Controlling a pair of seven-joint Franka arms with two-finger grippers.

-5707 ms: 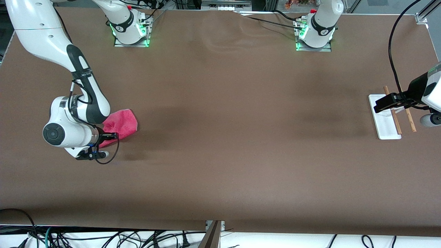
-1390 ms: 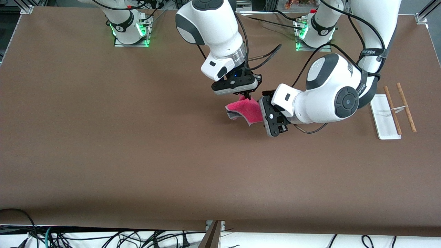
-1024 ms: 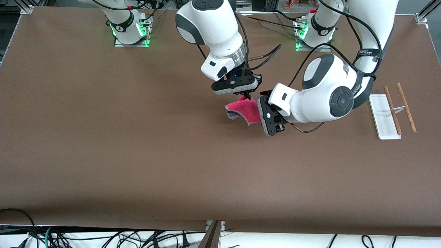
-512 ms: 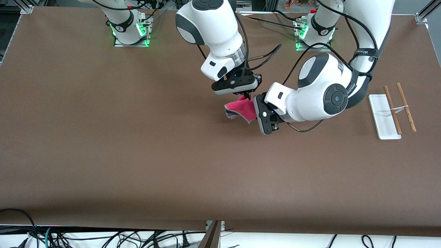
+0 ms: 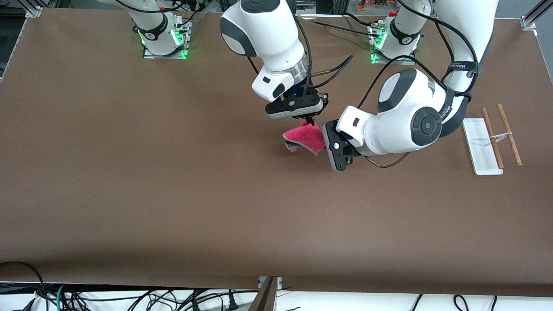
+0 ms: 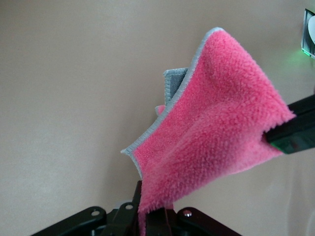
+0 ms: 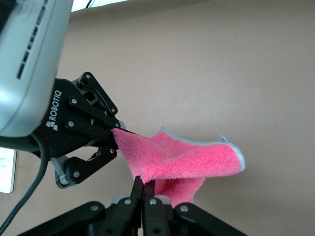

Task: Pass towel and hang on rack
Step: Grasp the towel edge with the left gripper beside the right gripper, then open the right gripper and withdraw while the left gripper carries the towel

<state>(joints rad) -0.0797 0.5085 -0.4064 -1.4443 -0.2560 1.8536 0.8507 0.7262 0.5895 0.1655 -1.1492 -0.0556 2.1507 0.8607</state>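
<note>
The pink-red towel point(image 5: 304, 138) hangs in the air over the middle of the table, stretched between both grippers. My right gripper point(image 5: 307, 121) points down from above and is shut on the towel's upper corner point(image 7: 147, 189). My left gripper point(image 5: 325, 142) comes in sideways from the left arm's end and is shut on the towel's edge point(image 6: 152, 211). The towel point(image 6: 216, 132) shows a grey hem and sags between the two grips. The rack point(image 5: 480, 149), with a white base and two wooden rods point(image 5: 492, 138), stands at the left arm's end of the table, apart from both grippers.
The brown table point(image 5: 173, 194) carries nothing else near the grippers. The two arm bases point(image 5: 163, 36) point(image 5: 395, 41) stand along the table's edge farthest from the front camera. Cables lie below the edge nearest that camera.
My left gripper has come down and away from the rack's end toward the middle and closed its fingers on the towel's edge. The right gripper has risen and moved to the middle of the table, shut on the towel.
</note>
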